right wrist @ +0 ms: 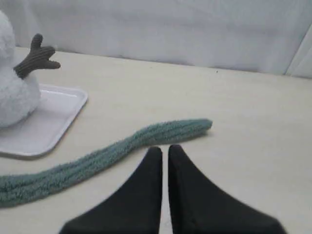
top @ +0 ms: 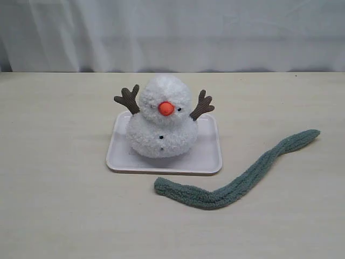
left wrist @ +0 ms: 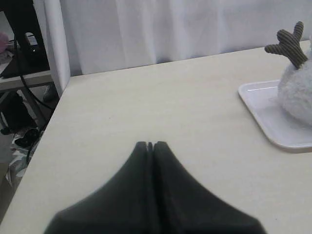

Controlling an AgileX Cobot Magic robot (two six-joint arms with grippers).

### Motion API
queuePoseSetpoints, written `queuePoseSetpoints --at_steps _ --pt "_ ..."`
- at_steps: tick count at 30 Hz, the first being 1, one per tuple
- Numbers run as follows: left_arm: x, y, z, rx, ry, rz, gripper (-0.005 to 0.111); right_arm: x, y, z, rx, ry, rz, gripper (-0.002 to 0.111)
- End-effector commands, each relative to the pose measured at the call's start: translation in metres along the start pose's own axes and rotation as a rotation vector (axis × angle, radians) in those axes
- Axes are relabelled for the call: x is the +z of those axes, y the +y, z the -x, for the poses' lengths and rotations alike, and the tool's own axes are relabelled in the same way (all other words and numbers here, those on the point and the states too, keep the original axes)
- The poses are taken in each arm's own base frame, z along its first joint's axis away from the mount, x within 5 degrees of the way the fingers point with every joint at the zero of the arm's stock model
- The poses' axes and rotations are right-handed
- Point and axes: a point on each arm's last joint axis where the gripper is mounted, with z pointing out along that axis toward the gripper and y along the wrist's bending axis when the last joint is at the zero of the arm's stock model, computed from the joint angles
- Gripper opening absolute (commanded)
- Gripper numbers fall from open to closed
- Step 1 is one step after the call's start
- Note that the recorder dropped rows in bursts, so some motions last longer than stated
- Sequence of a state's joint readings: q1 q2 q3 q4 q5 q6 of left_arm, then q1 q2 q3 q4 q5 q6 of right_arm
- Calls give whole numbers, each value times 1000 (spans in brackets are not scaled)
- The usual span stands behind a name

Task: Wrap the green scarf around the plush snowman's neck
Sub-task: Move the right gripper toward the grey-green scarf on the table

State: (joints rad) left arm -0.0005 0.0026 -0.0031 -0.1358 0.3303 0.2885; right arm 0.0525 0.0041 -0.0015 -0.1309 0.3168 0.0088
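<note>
The plush snowman (top: 161, 127) stands upright on a white tray (top: 207, 156), orange nose toward the camera, its neck (top: 141, 116) bare. In front and to the right of the tray, the green scarf (top: 237, 183) lies flat on the table in a long curve. Neither gripper shows in the exterior view. My left gripper (left wrist: 150, 144) is shut and empty over bare table, with the snowman (left wrist: 297, 92) off to one side. Only a thin slit parts the fingers of my right gripper (right wrist: 165, 148), which holds nothing, just short of the scarf (right wrist: 112, 151).
A white curtain (top: 172, 32) hangs behind the beige table (top: 54, 205). In the left wrist view the table's edge (left wrist: 39, 151) drops off to cables and a stand (left wrist: 24, 44) on the floor side. The tray's raised rim (right wrist: 44, 122) lies near the scarf.
</note>
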Motion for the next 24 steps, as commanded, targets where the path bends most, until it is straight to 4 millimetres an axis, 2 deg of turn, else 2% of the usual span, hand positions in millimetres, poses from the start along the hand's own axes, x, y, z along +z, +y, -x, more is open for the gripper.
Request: queuePoseSetpoints --at_steps 1,5,12,16,18,21,24 --pt "0 0 0 -8 -8 -4 0 -2 0 18 -27 -209 -8 4" --pt "0 0 0 -8 -6 -5 0 -9 0 39 -28 -451 -5 4" --pt "0 0 0 -8 -7 -4 0 -26 1 63 9 -777 9 4" --pt "0 0 0 -8 -7 -4 0 -41 1 76 150 -990 88 4" --pt "0 0 0 -8 -7 -4 0 -42 1 77 229 -992 132 4" --pt "0 0 0 -8 -7 -4 0 -45 -3 92 270 -897 124 4" --pt "0 0 0 -8 -7 -4 0 -54 -9 112 278 -775 87 13"
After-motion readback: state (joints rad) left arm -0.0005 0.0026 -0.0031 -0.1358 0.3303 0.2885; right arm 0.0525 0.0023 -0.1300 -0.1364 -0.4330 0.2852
